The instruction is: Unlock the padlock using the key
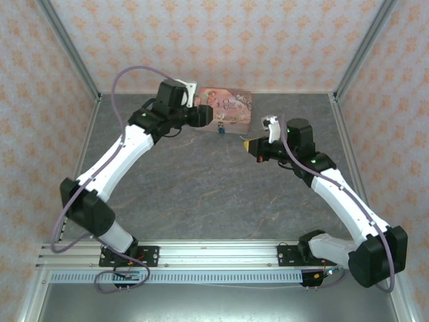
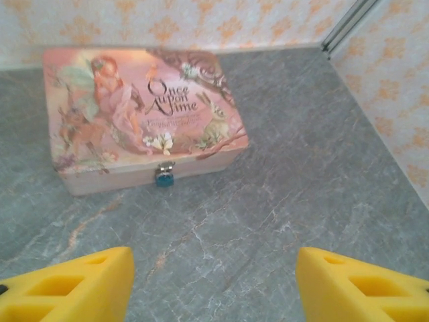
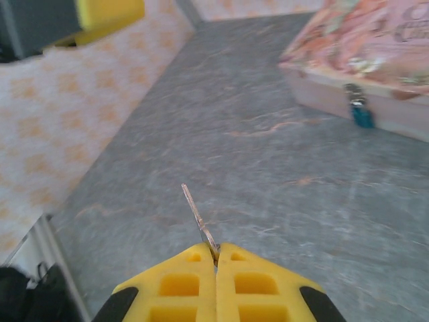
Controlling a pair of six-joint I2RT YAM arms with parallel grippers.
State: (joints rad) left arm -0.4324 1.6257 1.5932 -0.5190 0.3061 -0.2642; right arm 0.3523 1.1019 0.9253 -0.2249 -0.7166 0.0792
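The right gripper (image 3: pixel 216 263) clenched the key (image 3: pixel 196 215); the left gripper (image 2: pixel 213 282) was released. The padlock (image 3: pixel 362 115) hung beyond the right jaws, leftward; aiming the key seemed next.

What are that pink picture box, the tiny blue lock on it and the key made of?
The pink box looks like printed tin, glossy on its lid. The padlock seems teal-painted metal with a silvery shackle, but is too small to be sure. The key in the right claw looks like thin pale metal.

Grey marbled tabletop (image 1: pixel 214 194), peach patterned walls (image 1: pixel 221 40), aluminium corner posts (image 1: pixel 67 47)
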